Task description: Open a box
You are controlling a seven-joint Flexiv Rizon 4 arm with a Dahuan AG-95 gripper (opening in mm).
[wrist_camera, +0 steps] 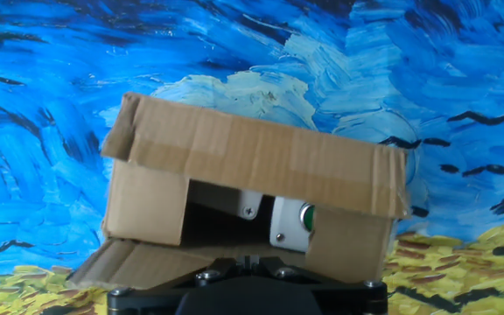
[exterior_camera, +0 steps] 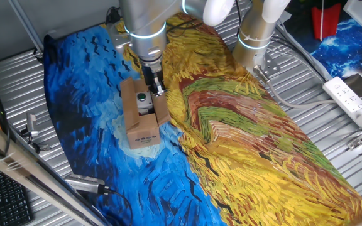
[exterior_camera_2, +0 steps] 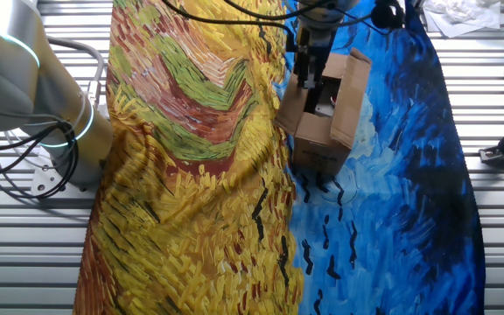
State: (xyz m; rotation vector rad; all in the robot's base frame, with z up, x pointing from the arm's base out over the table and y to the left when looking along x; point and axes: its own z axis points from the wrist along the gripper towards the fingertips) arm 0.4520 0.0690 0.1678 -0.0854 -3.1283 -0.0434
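**Ann:** Box (exterior_camera: 142, 119) sits mid-table on the blue part of the painted cloth (exterior_camera: 256, 144), just beside the seam where the yellow field starts, printed end face toward one fixed camera. Both long flaps are lifted, one standing up on each side, and the top is open enough to show a white part with a green button (wrist_camera: 305, 216) inside.

**Ben:** And the claw (exterior_camera: 154, 85)?

**Ann:** It hangs right over the open top at the far end, close to the flap on the yellow side. The fingers are closed, but whether they are pinching that flap, I can't tell: the fixed views are too small there and the hand view shows only the black base at its lower edge.

**Ben:** So it looks nearly done?

**Ann:** I'd judge so. The hand view shows the far flap (wrist_camera: 261, 162) leaning in over the opening, not folded fully back.

**Ben:** What could spoil it?

**Ann:** The box is light and nothing pins it. A sideways pull on a flap could drag or tip it, and the cloth could ruck under it. Cardboard also springs, so a released flap may swing shut. A low descent could strike the white part inside.

**Ben:** Surroundings?

**Ann:** Ribbed metal table (exterior_camera: 17, 88), a white power strip (exterior_camera: 352, 100) well apart at one edge.
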